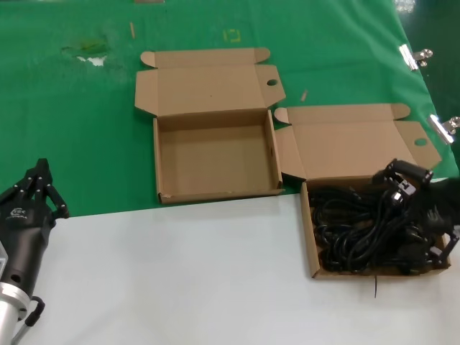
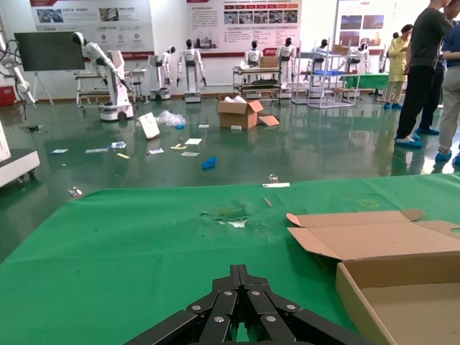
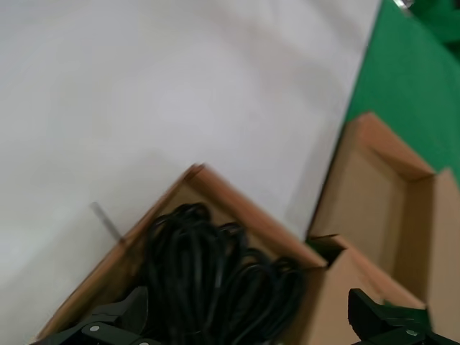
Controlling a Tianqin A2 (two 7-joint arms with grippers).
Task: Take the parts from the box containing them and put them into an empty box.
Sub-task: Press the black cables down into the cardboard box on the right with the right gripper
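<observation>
Right gripper [image 1: 420,208], fingers spread, over black cords [image 1: 359,230] in right box [image 1: 310,244]; empty box [image 1: 215,154] beside. Left gripper [image 1: 39,183] pressed together, parked low left. Binder clips [image 1: 413,56] edge green cloth [image 1: 72,108]. No legible writing.

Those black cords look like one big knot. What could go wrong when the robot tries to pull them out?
The cords lie tangled in their box, so the open right gripper above them may lift several at once, or drag the light box along. A dangling loop could also catch the near wall of the empty box on the way across. The left gripper sits far off, too distant to steady anything.
</observation>
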